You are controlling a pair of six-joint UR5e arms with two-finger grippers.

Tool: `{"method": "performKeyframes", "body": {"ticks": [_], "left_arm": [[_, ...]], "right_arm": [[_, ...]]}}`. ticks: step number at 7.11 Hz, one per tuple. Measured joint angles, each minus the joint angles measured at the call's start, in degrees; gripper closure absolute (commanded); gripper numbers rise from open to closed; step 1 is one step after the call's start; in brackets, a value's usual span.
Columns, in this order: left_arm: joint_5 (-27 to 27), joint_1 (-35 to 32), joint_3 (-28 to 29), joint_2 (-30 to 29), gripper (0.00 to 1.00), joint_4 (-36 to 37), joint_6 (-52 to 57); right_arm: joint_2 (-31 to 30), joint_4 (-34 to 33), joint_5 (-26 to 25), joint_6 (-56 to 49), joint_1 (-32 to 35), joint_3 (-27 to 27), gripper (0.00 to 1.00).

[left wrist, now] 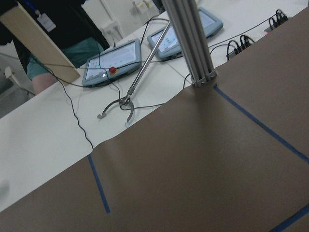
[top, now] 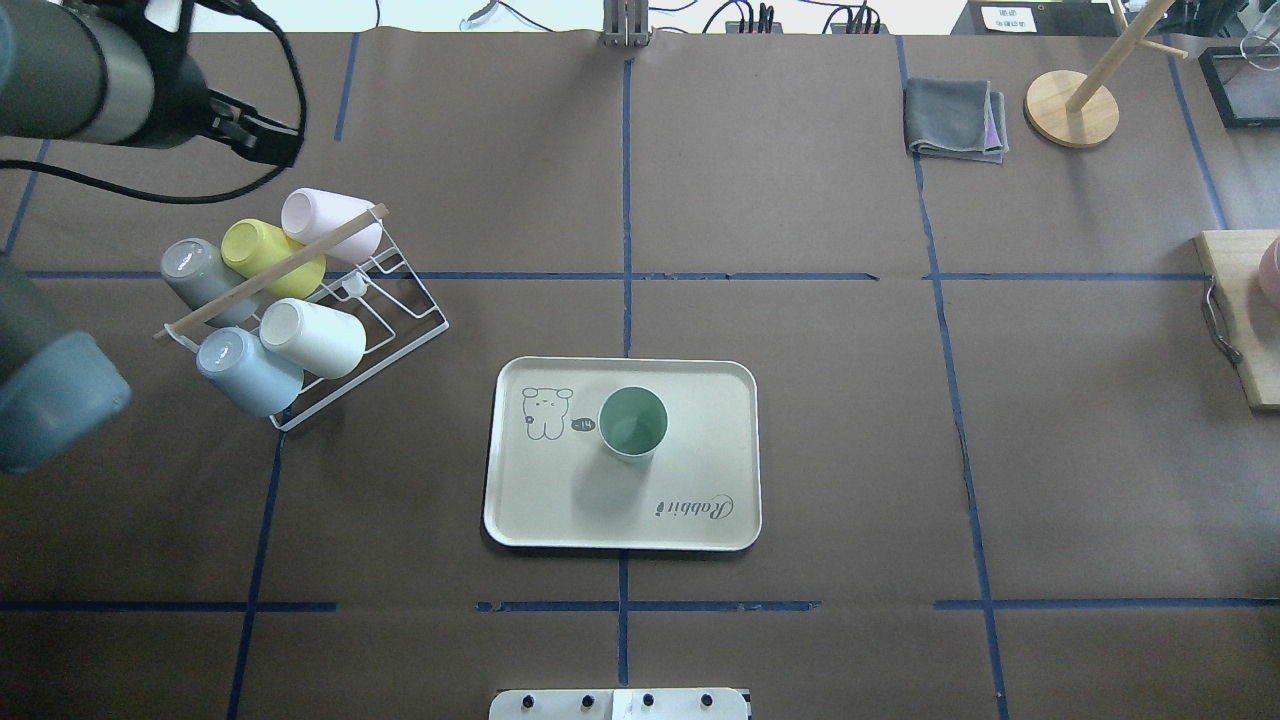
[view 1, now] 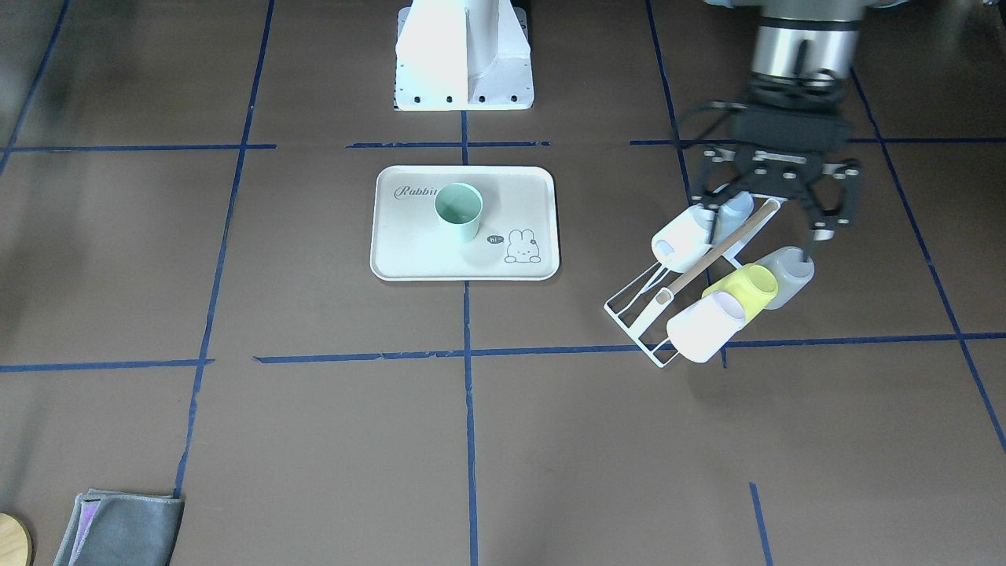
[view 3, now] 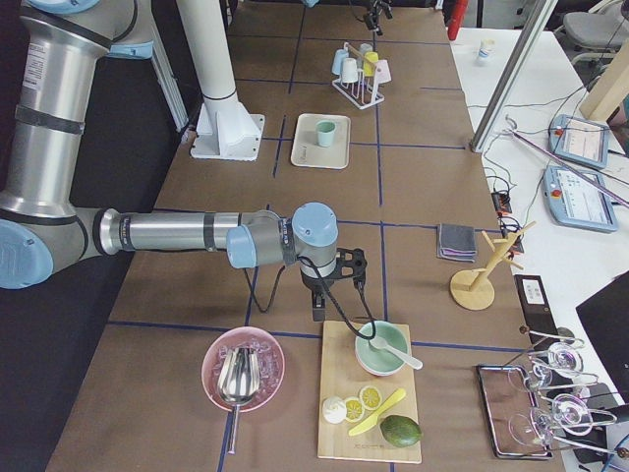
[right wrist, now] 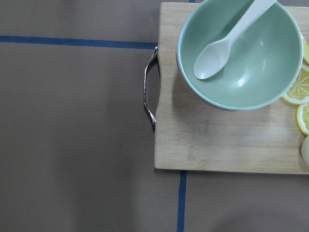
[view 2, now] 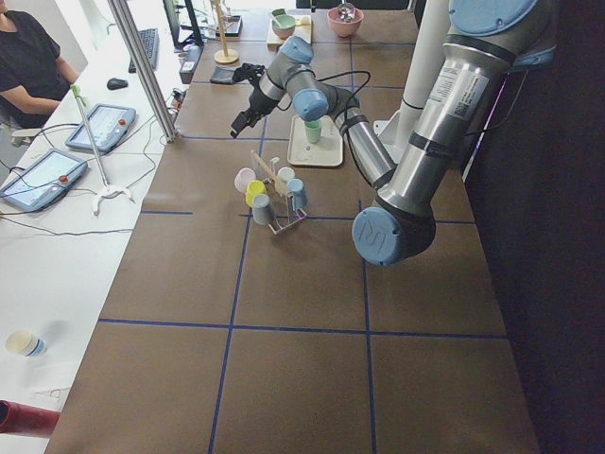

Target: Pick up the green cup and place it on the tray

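**Green cup stands upright on the rabbit tray**

The green cup (view 1: pixel 458 211) sits mouth-up on the tray (view 1: pixel 416 248), near the middle of the table, between the "Rabbit" script and the small bunny drawing. Nothing grips it; both arms are well apart from it.

The left gripper (view 1: pixel 762 220) hangs above the far end of a white wire rack (view 1: pixel 635 313), its two black fingers spread wide and holding nothing. Five cups lie tilted on the rack's pegs: a yellow cup (view 1: pixel 748 289), a grey cup (view 1: pixel 788 273), a pale blue cup (view 1: pixel 736 208) and two whitish ones. A wooden bar (view 1: pixel 719 251) runs along the rack's top.

The right gripper (view 3: pixel 321 303) appears only in the side view from the table's right end, low over the table just beside a wooden cutting board (right wrist: pixel 227 145). Its fingers are spread. Its wrist camera looks straight down on the board's metal handle (right wrist: pixel 149 94), a green bowl (right wrist: pixel 241 63) holding a white spoon (right wrist: pixel 227 41), and lemon slices (right wrist: pixel 299 84) at the edge of view.

A folded grey cloth (view 1: pixel 118 528) lies at the table's far corner on the robot's right.
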Motion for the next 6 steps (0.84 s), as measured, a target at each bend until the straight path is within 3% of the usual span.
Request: {"method": "performKeyframes", "body": {"ticks": [2, 4, 6], "left_arm": [[-17.8, -11.1, 1.9, 7.6, 0.00, 4.2, 4.5], [-28.2, -20.1, 8.0, 15.9, 0.00, 5.0, 14.9], [-34.1, -30.5, 19.1, 19.6, 0.00, 5.3, 27.9]], "right_arm": [[0.0, -0.1, 0.3, 0.0, 0.0, -0.3, 0.00], [0.0, -0.3, 1.9, -0.1, 0.2, -0.9, 0.00], [0.2, -0.3, 2.8, -0.4, 1.6, -1.5, 0.00]]}}
